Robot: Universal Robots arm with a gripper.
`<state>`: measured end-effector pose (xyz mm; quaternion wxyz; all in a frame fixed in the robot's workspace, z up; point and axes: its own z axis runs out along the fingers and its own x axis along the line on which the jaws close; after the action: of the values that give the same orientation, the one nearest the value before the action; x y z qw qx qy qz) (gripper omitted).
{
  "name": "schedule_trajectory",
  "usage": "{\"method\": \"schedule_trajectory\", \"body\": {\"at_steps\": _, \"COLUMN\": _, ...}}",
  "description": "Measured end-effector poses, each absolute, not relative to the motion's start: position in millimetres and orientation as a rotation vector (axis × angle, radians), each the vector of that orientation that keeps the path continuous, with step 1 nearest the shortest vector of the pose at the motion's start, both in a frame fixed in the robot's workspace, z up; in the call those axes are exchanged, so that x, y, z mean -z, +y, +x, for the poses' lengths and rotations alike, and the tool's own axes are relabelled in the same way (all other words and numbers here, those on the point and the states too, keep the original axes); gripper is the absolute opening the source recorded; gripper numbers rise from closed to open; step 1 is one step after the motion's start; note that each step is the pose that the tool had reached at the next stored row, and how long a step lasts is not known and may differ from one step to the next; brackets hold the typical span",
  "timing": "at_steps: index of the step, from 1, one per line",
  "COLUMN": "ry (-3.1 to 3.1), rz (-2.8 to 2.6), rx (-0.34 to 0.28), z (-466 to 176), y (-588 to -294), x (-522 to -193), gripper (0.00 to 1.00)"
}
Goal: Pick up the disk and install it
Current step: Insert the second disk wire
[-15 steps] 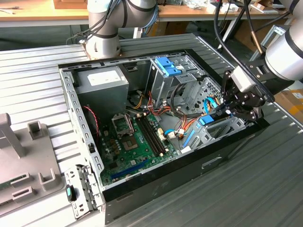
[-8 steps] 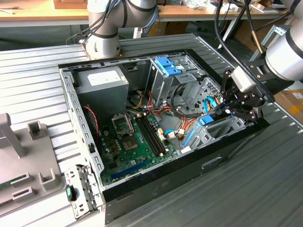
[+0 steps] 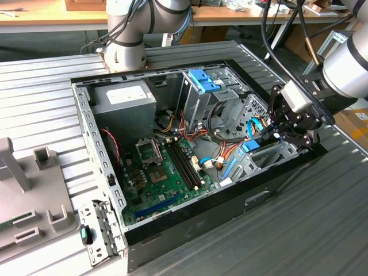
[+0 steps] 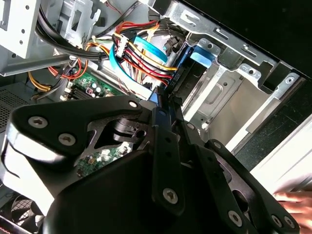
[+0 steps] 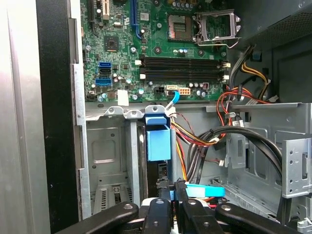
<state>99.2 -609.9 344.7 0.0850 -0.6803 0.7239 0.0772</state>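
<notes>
Toward 3 o'clock of the case (image 3: 86, 133) in the exterior view, your jaws sat nearly closed, apparently pinching the disk (image 3: 250, 147) edge-on, its long axis pointing into the drive bay (image 3: 271, 158).

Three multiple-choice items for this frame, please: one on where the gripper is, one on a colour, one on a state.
1. Where in the computer case is the gripper?
A. its middle
B. the drive bay at the exterior view's right
C. the corner at the exterior view's left

2. What colour is the motherboard?
A. green
B. red
C. white

3. The computer case is:
A. closed
B. open, with its insides exposed
C. wrapped in film

Key: 1 B, the gripper reaches down into the bay; 2 A, the board is green in the exterior and first wrist views; 3 B, the board and cables lie bare.
</notes>
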Motion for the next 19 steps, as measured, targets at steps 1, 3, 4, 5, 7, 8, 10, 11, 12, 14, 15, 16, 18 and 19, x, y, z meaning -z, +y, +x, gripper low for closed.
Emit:
{"method": "schedule_trajectory", "body": {"at_steps": 1, "ry": 2.159, "rz": -2.029, "rx": -0.23, "z": 99.3, "y": -610.0, "x": -345.0, "gripper": 0.16}}
{"method": "schedule_trajectory", "body": {"at_steps": 3, "ry": 2.159, "rz": -2.029, "rx": -0.23, "z": 99.3, "y": -610.0, "x": -345.7, "gripper": 0.16}}
{"method": "schedule_trajectory", "body": {"at_steps": 4, "ry": 2.159, "rz": -2.029, "rx": -0.23, "z": 99.3, "y": -610.0, "x": -345.7, "gripper": 0.16}}
{"method": "schedule_trajectory", "body": {"at_steps": 5, "ry": 2.159, "rz": -2.03, "rx": -0.229, "z": 99.3, "y": -610.1, "x": -345.7, "gripper": 0.16}}
{"method": "schedule_trajectory", "body": {"at_steps": 7, "ry": 2.16, "rz": -2.03, "rx": -0.228, "z": 99.3, "y": -611.2, "x": -345.7, "gripper": 0.16}}
{"method": "schedule_trajectory", "body": {"at_steps": 8, "ry": 2.16, "rz": -2.031, "rx": -0.227, "z": 99.3, "y": -611.2, "x": -345.7, "gripper": 0.16}}
{"method": "schedule_trajectory", "body": {"at_steps": 10, "ry": 2.16, "rz": -2.031, "rx": -0.227, "z": 99.3, "y": -611.2, "x": -345.5, "gripper": 0.16}}
{"method": "schedule_trajectory", "body": {"at_steps": 11, "ry": 2.16, "rz": -2.031, "rx": -0.227, "z": 99.3, "y": -611.2, "x": -344.7, "gripper": 0.16}}
{"method": "schedule_trajectory", "body": {"at_steps": 12, "ry": 2.16, "rz": -2.031, "rx": -0.227, "z": 99.3, "y": -611.2, "x": -344.3, "gripper": 0.16}}
{"method": "schedule_trajectory", "body": {"at_steps": 14, "ry": 2.16, "rz": -2.031, "rx": -0.227, "z": 99.3, "y": -611.2, "x": -343.4, "gripper": 0.16}}
{"method": "schedule_trajectory", "body": {"at_steps": 15, "ry": 2.16, "rz": -2.031, "rx": -0.227, "z": 99.3, "y": -611.2, "x": -342.5, "gripper": 0.16}}
{"method": "schedule_trajectory", "body": {"at_steps": 16, "ry": 2.16, "rz": -2.03, "rx": -0.227, "z": 99.3, "y": -611.2, "x": -342.1, "gripper": 0.16}}
{"method": "schedule_trajectory", "body": {"at_steps": 18, "ry": 2.16, "rz": -2.031, "rx": -0.227, "z": 99.3, "y": -611.2, "x": -341.9, "gripper": 0.16}}
{"method": "schedule_trajectory", "body": {"at_steps": 19, "ry": 2.16, "rz": -2.031, "rx": -0.227, "z": 99.3, "y": -611.2, "x": -341.8, "gripper": 0.16}}
